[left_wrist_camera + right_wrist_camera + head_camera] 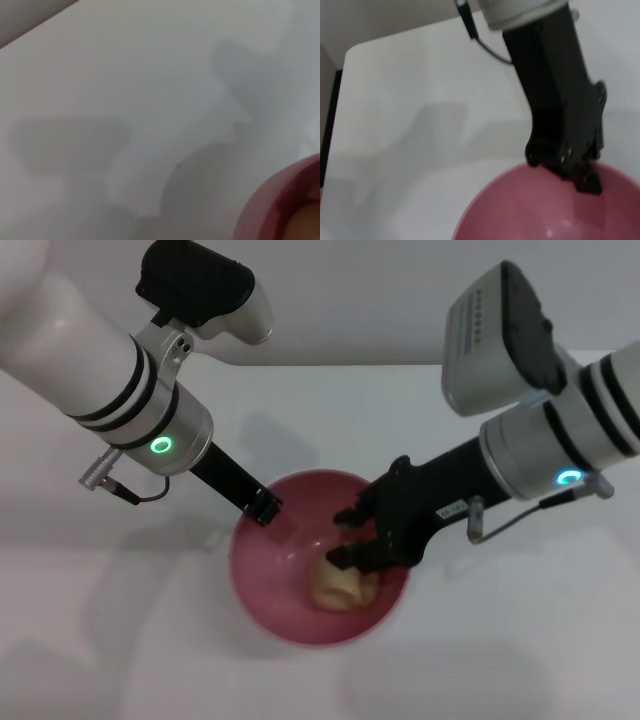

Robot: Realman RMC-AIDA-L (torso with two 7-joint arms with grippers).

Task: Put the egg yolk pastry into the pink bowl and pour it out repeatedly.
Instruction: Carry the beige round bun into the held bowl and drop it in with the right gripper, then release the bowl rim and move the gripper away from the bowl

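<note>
Gripping the pink bowl (265,585) rim, left gripper (264,507); right gripper (350,537), fingers apart, overhangs egg yolk pastry (340,585).

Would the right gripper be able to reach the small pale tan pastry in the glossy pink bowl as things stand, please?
Probably yes: the right gripper hangs open inside the pink bowl, just above the pastry, with nothing between them. The left gripper only holds the rim.
</note>
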